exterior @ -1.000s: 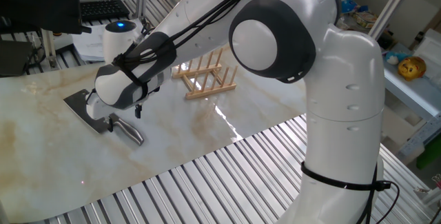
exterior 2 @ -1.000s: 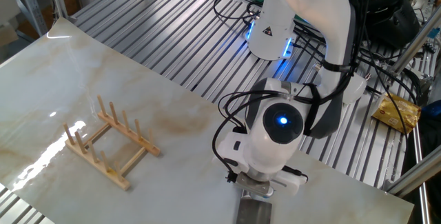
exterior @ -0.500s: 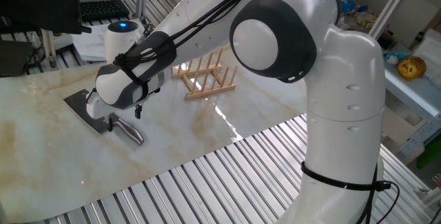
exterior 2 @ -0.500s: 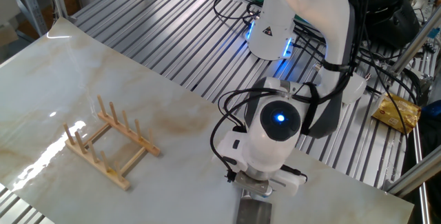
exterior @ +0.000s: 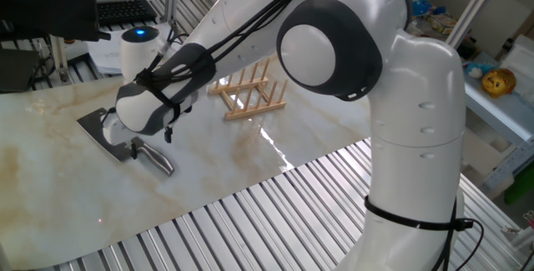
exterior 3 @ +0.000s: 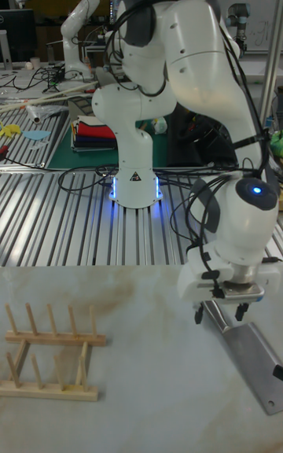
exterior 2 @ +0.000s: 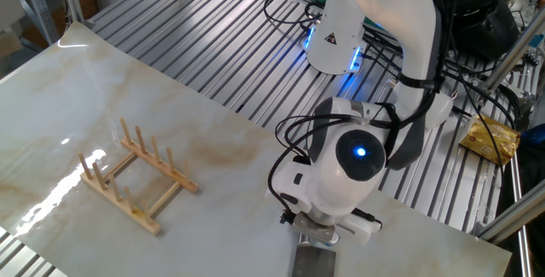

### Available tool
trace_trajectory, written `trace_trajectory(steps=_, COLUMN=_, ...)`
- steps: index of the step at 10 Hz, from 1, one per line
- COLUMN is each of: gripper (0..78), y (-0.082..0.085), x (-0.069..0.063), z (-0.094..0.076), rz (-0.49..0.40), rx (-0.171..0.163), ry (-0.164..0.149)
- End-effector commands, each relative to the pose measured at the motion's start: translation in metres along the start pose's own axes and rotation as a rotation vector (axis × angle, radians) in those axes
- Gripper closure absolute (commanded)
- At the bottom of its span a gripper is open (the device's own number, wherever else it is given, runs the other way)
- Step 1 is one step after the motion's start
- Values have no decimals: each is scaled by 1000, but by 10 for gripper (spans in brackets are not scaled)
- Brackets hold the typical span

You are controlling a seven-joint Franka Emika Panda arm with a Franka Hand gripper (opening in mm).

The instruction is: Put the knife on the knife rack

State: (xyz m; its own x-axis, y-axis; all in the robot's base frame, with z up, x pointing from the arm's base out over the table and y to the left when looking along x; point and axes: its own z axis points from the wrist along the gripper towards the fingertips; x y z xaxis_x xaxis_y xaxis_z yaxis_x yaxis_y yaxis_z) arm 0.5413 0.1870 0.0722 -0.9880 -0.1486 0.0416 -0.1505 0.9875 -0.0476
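The knife (exterior: 98, 126) lies flat on the marble sheet at the left, dark blade pointing away and shiny handle (exterior: 157, 159) toward the front edge. My gripper (exterior: 138, 142) hangs low over the spot where blade meets handle, mostly hidden by the wrist. In the tall fixed view the gripper (exterior 3: 219, 314) shows two black fingertips (exterior 3: 199, 315) standing apart over the handle end of the knife (exterior 3: 250, 355), so it looks open. The knife rack (exterior: 249, 92) stands empty to the right, also seen as the wooden knife rack (exterior 2: 136, 175) (exterior 3: 51, 351). The knife (exterior 2: 313, 258) is cut off by the picture's bottom edge.
The marble sheet (exterior: 217, 163) lies on a slatted metal table (exterior: 250, 221). The robot base (exterior 3: 134, 178) with its blue light stands behind. A yellow bag (exterior 2: 490, 139) lies off the sheet at the right. A keyboard (exterior: 125, 10) and clutter sit behind.
The wrist has turned and leaned slightly over the knife. The knife and rack have not moved, and the fingers stay at the same spot.
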Motion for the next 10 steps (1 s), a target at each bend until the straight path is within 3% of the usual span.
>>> trace_trajectory(steps=1, gripper=1, y=2, x=-5, z=6, rz=-2, rx=-17, ry=6)
trace_trajectory(steps=4, gripper=1, y=2, x=-5, z=7, rz=-16, rx=-16, ry=10)
trace_trajectory(steps=5, gripper=1, y=2, x=-5, z=8, rz=-30, rx=-26, ry=31)
trace_trajectory(steps=10, gripper=1, y=-1, x=-7, z=11, rz=-38, rx=-31, ry=34)
